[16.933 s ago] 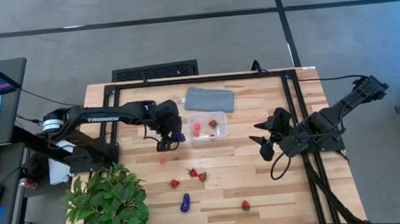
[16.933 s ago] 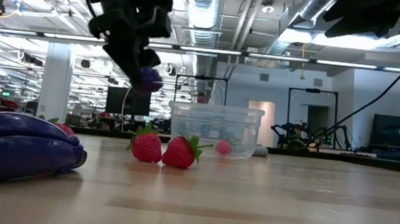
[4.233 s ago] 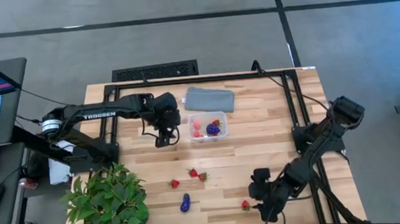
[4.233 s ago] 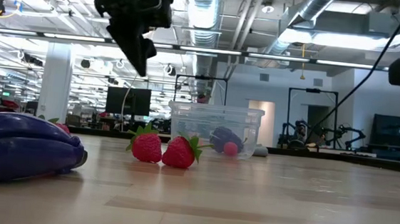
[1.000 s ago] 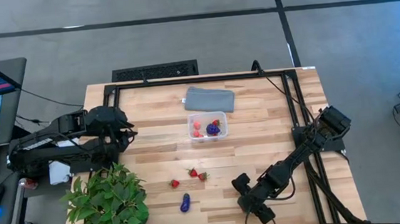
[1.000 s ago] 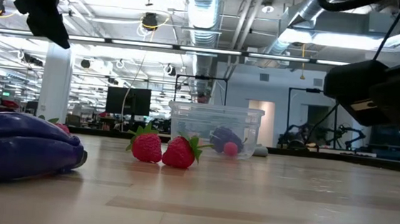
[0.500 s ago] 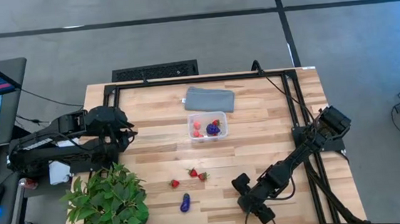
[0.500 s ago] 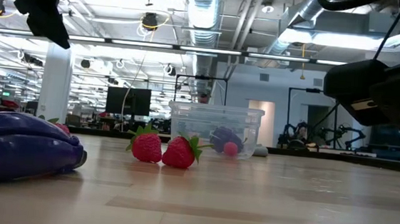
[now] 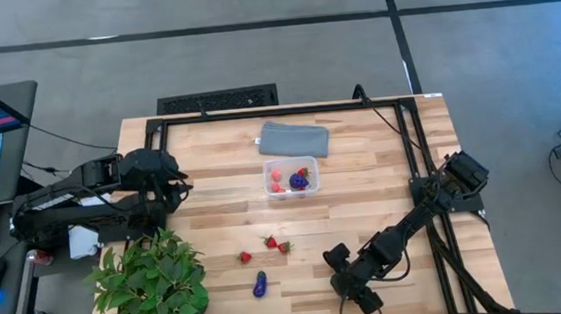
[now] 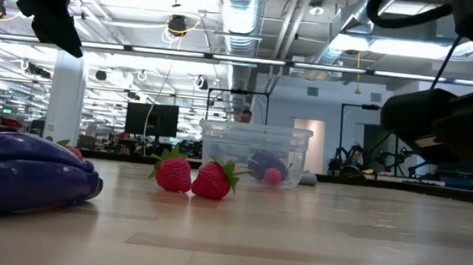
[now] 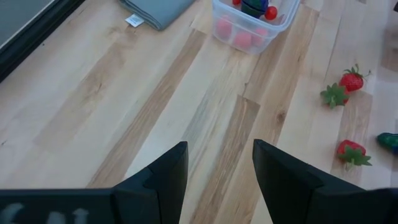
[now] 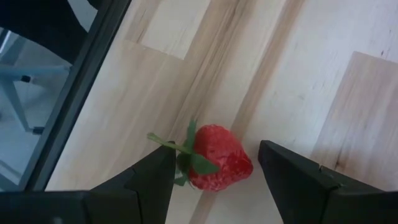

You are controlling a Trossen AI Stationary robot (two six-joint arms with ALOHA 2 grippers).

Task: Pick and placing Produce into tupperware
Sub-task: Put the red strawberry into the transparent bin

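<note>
Near the table's front edge, the right gripper (image 12: 211, 180) straddled a strawberry (image 12: 217, 158), fingers spread wide.
Next it likely needed to close, then carry to the box (image 9: 291, 177); left gripper (image 11: 214, 171) waited, parted, empty.

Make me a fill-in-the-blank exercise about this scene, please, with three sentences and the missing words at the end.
1. The right gripper is open, with a red ____ lying between its fingers.
2. The clear box holds several fruits, one of them dark ____.
3. The left gripper waits beside the green ____ at the table's edge.

Missing words: strawberry; purple; plant
</note>
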